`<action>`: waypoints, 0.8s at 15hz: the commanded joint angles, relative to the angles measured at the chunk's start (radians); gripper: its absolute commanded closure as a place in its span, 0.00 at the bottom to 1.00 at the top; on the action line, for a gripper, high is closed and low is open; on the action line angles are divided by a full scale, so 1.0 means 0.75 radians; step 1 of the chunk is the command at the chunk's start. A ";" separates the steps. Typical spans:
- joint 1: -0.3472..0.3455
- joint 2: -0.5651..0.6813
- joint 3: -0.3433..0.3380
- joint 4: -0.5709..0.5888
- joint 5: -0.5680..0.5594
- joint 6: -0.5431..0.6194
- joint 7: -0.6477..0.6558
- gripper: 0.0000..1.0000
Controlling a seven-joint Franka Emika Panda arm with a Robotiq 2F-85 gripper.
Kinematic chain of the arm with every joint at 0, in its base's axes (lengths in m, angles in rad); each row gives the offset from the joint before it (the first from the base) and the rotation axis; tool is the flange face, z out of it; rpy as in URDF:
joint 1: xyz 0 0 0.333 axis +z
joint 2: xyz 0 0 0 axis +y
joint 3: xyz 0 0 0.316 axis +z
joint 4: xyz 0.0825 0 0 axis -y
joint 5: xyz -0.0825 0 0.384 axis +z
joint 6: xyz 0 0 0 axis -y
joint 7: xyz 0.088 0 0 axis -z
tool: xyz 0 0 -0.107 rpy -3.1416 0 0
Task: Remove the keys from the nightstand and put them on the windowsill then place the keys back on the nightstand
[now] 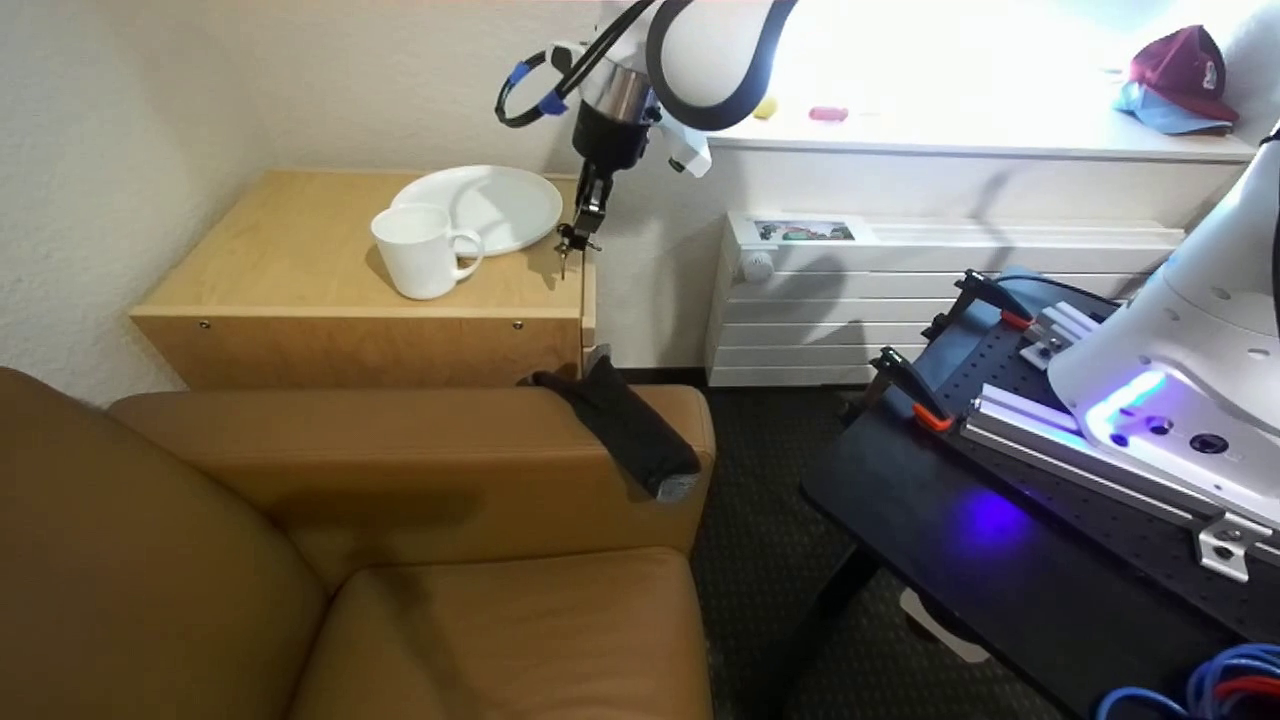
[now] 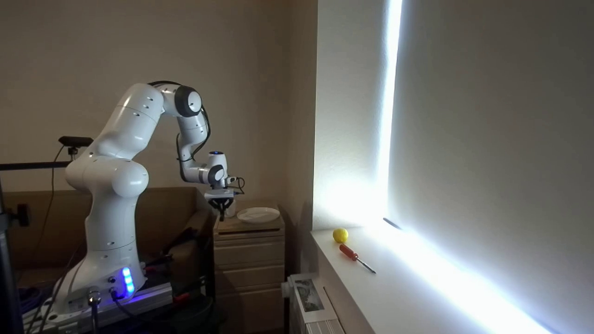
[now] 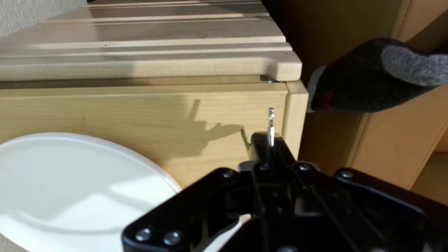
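My gripper (image 1: pixel 580 225) is shut on the keys (image 1: pixel 563 264), which hang just above the front corner of the wooden nightstand (image 1: pixel 290 240). In the wrist view one silvery key (image 3: pixel 271 122) sticks out past the closed fingertips (image 3: pixel 267 148), and another key edge shows to the left. The keys' shadow falls on the nightstand top (image 3: pixel 224 101). I cannot tell whether the key tips touch the surface. In an exterior view the gripper (image 2: pixel 221 211) is over the near edge of the nightstand (image 2: pixel 248 255). The white windowsill (image 2: pixel 371 301) shows in both exterior views.
A white plate (image 1: pixel 500 205) and white mug (image 1: pixel 415 255) stand on the nightstand beside the gripper. A dark sock (image 1: pixel 630 425) lies on the brown couch arm (image 1: pixel 400 430). A lemon (image 2: pixel 340 235) and screwdriver (image 2: pixel 349 252) lie on the windowsill; a cap (image 1: pixel 1180 75) sits there too.
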 commanded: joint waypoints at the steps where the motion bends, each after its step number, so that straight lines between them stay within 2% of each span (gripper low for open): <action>1: 0.034 0.130 -0.051 0.141 -0.099 0.030 0.147 0.98; 4: 0.079 0.209 -0.101 0.232 -0.160 0.024 0.238 0.98; 8: 0.094 0.289 -0.086 0.327 -0.182 0.005 0.269 0.98; 9: 0.071 0.307 -0.050 0.345 -0.171 0.008 0.252 0.98; 12: 0.101 0.341 -0.065 0.391 -0.181 -0.004 0.264 0.98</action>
